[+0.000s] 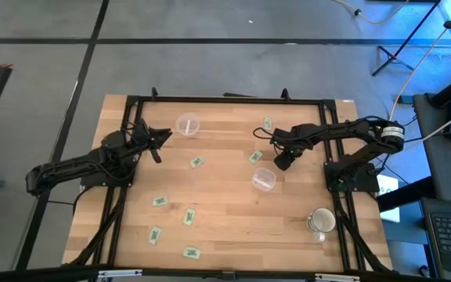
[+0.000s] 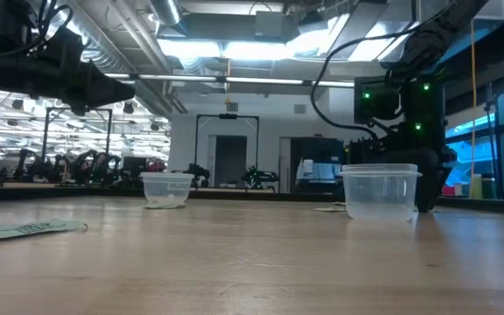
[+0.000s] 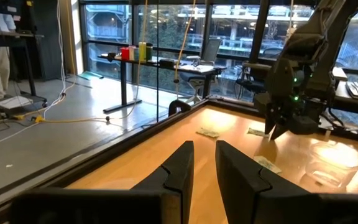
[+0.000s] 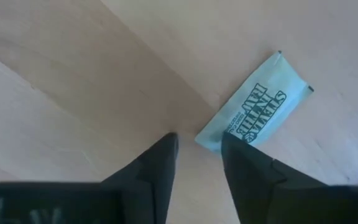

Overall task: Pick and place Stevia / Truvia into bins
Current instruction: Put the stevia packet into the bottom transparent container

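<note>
Several light green Stevia packets lie flat on the wooden table (image 1: 225,227). My right gripper (image 4: 197,146) (image 1: 280,162) points down, open, low over one packet (image 4: 257,109) (image 1: 255,157). That packet's end lies at the gap between the fingers, and nothing is held. One clear cup (image 1: 264,179) (image 2: 380,191) stands just near of this gripper, and a second cup (image 1: 188,124) (image 2: 166,188) stands far left. My left gripper (image 3: 204,163) (image 1: 161,141) waits level at the table's left, open, with nothing between its fingers.
Other packets lie at the far side (image 1: 267,123), mid-table (image 1: 197,162) and toward the near left (image 1: 160,200) (image 1: 189,217) (image 1: 155,233) (image 1: 191,252). An opaque mug (image 1: 321,222) stands near the right front corner. A black frame (image 1: 225,99) runs along the table's edges.
</note>
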`<move>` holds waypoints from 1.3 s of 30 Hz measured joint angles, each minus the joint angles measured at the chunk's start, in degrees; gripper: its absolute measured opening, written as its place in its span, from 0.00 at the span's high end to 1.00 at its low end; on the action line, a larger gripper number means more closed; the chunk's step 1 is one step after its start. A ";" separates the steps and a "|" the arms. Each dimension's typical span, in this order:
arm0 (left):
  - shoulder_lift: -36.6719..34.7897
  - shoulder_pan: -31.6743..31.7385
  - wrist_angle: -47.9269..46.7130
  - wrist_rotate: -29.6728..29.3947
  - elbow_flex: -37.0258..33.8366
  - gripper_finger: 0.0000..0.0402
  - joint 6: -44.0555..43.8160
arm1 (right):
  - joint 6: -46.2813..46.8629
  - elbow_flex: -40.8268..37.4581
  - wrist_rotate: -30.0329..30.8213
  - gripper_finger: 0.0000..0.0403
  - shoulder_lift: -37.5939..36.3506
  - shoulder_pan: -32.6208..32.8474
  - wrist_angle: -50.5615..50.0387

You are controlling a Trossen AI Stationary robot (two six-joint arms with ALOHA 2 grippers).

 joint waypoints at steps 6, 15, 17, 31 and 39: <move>0.00 0.02 -0.75 -0.02 0.01 0.84 0.00 | 0.25 -0.12 -0.24 0.73 -0.21 0.00 0.08; 0.00 0.02 -0.73 -0.02 0.01 0.84 0.00 | 0.21 -0.20 -0.50 0.83 -0.19 0.02 0.40; 0.00 0.00 -0.73 -0.02 0.01 0.84 0.00 | 0.21 -0.20 -0.50 0.86 -0.19 0.02 0.44; 0.00 0.01 -0.70 -0.01 0.00 0.84 0.00 | -0.06 -0.22 -0.13 0.99 -0.19 0.04 0.90; 0.00 0.00 -0.68 -0.02 0.01 0.84 0.00 | 0.19 0.05 1.20 1.00 -0.14 0.93 0.82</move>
